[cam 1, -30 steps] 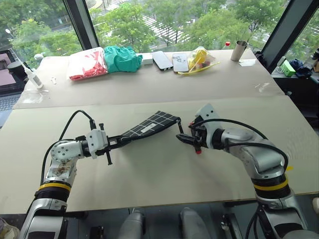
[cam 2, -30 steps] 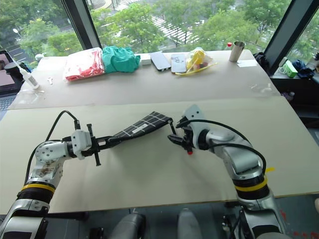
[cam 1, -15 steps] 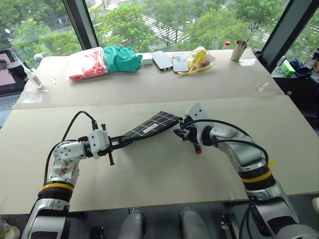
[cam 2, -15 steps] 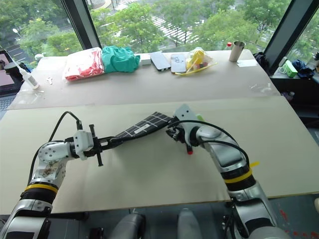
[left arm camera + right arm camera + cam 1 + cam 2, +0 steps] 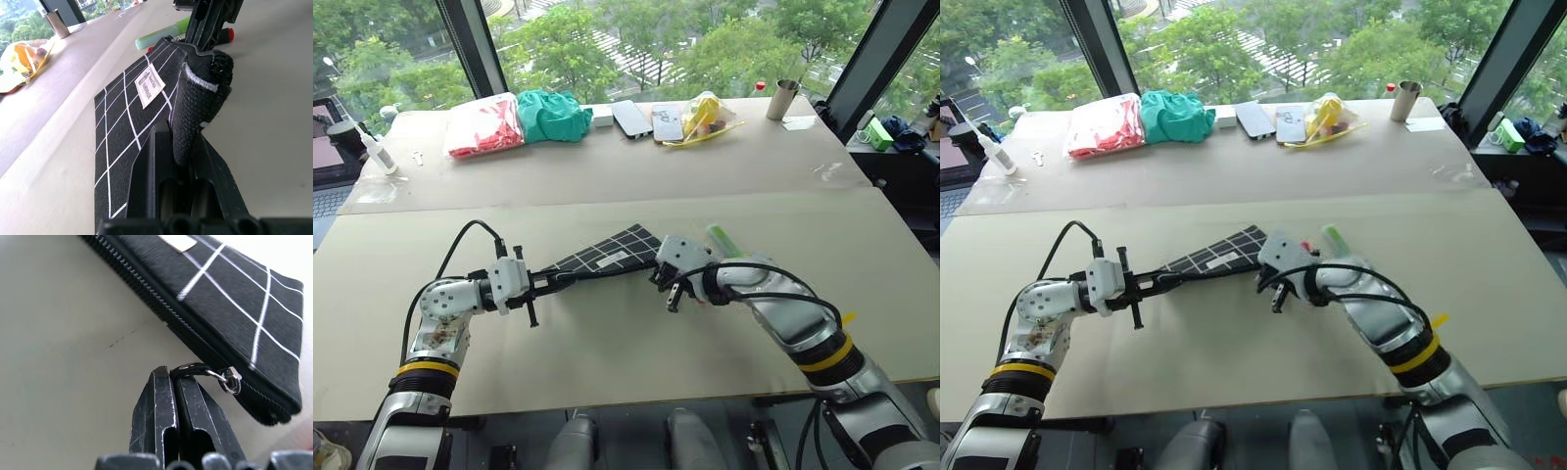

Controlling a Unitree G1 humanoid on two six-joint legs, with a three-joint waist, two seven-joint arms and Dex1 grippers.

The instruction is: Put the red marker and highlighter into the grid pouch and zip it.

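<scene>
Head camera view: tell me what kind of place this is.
Probably an upper-floor lab or office workspace: a long beige table stands against tall windows overlooking trees, with odds and ends at its far edge, such as a metal cup and a green cloth.

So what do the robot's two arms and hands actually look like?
Both arms are silver-grey metal with rounded joints, a yellow-and-black band above each elbow and loose black cables looping along them. The left hand and right hand each sit on a white wrist block and have two slim black fingers, scuffed on the right.
</scene>
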